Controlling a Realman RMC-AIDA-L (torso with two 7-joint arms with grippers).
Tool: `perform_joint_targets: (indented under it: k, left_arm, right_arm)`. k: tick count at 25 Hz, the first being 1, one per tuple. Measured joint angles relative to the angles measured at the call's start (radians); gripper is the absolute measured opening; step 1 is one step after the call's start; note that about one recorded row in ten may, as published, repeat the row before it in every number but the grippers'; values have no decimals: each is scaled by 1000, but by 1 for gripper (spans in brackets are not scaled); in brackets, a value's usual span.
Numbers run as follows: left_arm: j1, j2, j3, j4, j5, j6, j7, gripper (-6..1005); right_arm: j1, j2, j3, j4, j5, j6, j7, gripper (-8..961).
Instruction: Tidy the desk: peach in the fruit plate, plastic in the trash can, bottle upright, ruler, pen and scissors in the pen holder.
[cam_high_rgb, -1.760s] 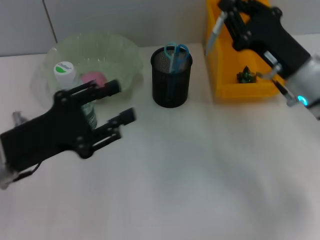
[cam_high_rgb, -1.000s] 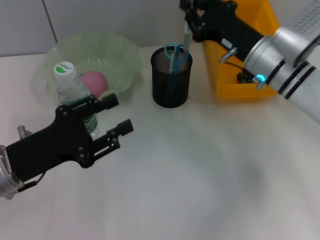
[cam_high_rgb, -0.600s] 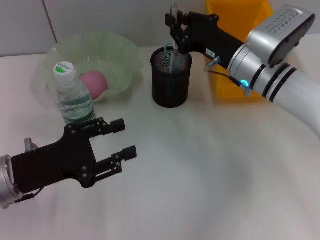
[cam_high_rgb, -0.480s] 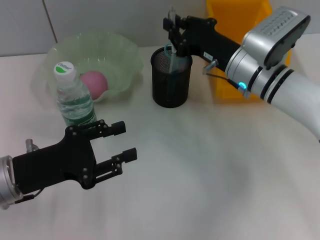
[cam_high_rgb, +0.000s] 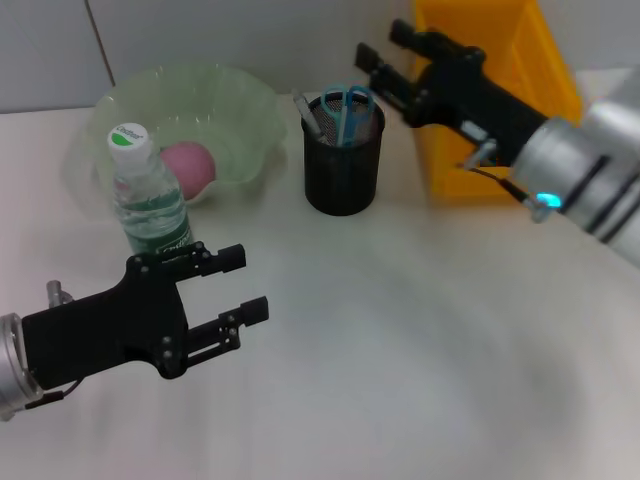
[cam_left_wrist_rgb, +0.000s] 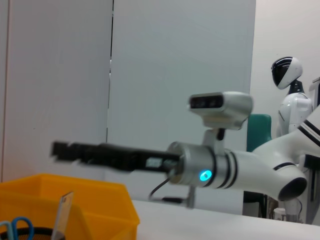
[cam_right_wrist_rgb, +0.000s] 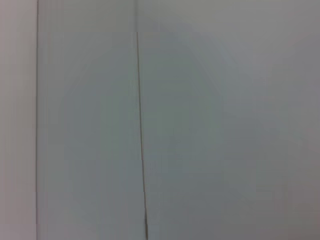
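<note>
The black mesh pen holder (cam_high_rgb: 343, 160) stands mid-desk with the blue-handled scissors (cam_high_rgb: 347, 100) in it and the grey pen (cam_high_rgb: 308, 113) leaning out of its left rim. The left wrist view shows the clear ruler (cam_left_wrist_rgb: 62, 212) beside the scissors' handle (cam_left_wrist_rgb: 15, 227). My right gripper (cam_high_rgb: 380, 40) is open and empty, just right of and above the holder. The bottle (cam_high_rgb: 148, 200) stands upright in front of the pale green fruit plate (cam_high_rgb: 240, 110), which holds the pink peach (cam_high_rgb: 186, 165). My left gripper (cam_high_rgb: 250, 281) is open and empty, low over the desk (cam_high_rgb: 400, 350) near the bottle.
The yellow trash can (cam_high_rgb: 500, 100) stands at the back right, partly behind my right arm; its inside is hidden. It also shows in the left wrist view (cam_left_wrist_rgb: 100, 200), with my right arm (cam_left_wrist_rgb: 200, 167) above it. The right wrist view shows only a wall.
My right gripper carried the pen from over the trash can to the pen holder, let it go and drew back to the right, open. My left gripper moved down near the bottle.
</note>
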Motion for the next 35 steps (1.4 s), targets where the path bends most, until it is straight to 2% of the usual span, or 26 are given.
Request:
perform_joint_targets:
  k: [1,2,3,4,5,6,7,8,9,10,11,12,13,14,16,24,26,27,28,35]
  left_arm:
    - [0,3,0,1,0,-4,0,584]
    - [0,3,0,1,0,-4,0,584]
    - [0,4,0,1,0,-5,0,584]
    - [0,4,0,1,0,-5,0,584]
    - [1,7,1,2,0,-8,-3,584]
    - [-1,11,4,3,9,-21,-20,584]
    - [-1,11,4,3,9,-21,-20,583]
    - [-4,12,4,4,25,-33,-36,583]
    - [-4,12,4,4,25,-33,-36,583]
    - [-7,13,3,9,49,-49,-56,582]
    - [-13,13,-2,27,98,-83,-103,582]
    - [-21,9,-2,39,134,-105,-135,581]
    - [-26,7,-2,43,151,-114,-148,580]
    - [-26,7,-2,43,151,-114,-148,580]
    - [-36,2,-3,48,177,-122,-167,579]
    - [-28,-13,-5,51,183,-130,-170,575]
    - [-27,-17,-5,47,183,-130,-170,574]
    - [-27,-17,-5,47,183,-130,-170,573]
    - [-27,-17,-5,47,183,-130,-170,573]
    - [-19,-35,-11,46,182,-131,-158,572]
  right_arm:
    - [-44,0,-4,-75,-2,-111,127,408]
    - [-44,0,-4,-75,-2,-111,127,437]
    - [-118,-6,-5,-184,-2,-267,285,466]
    - [-118,-6,-5,-184,-2,-267,285,494]
    - [-146,-10,-6,-223,-3,-324,332,523]
    - [-213,-33,-53,-323,-27,-471,409,552]
    - [-213,-33,-53,-323,-27,-471,409,591]
    - [-275,-57,-174,-431,-71,-588,435,630]
    - [-301,-65,-238,-471,-85,-626,440,670]
    - [-301,-65,-238,-471,-85,-626,440,709]
    - [-360,-73,-385,-532,-106,-655,451,748]
    - [-360,-73,-385,-532,-106,-655,451,766]
    - [-392,-72,-452,-553,-116,-643,463,785]
    - [-392,-72,-452,-553,-116,-643,463,803]
    - [-421,-58,-477,-557,-128,-619,474,840]
    - [-429,-33,-487,-549,-162,-575,484,840]
    - [-424,-19,-488,-550,-187,-547,485,840]
    - [-424,-19,-488,-550,-187,-547,485,840]
    - [-422,-8,-489,-550,-198,-532,485,840]
    - [-425,0,-481,-541,-202,-516,486,840]
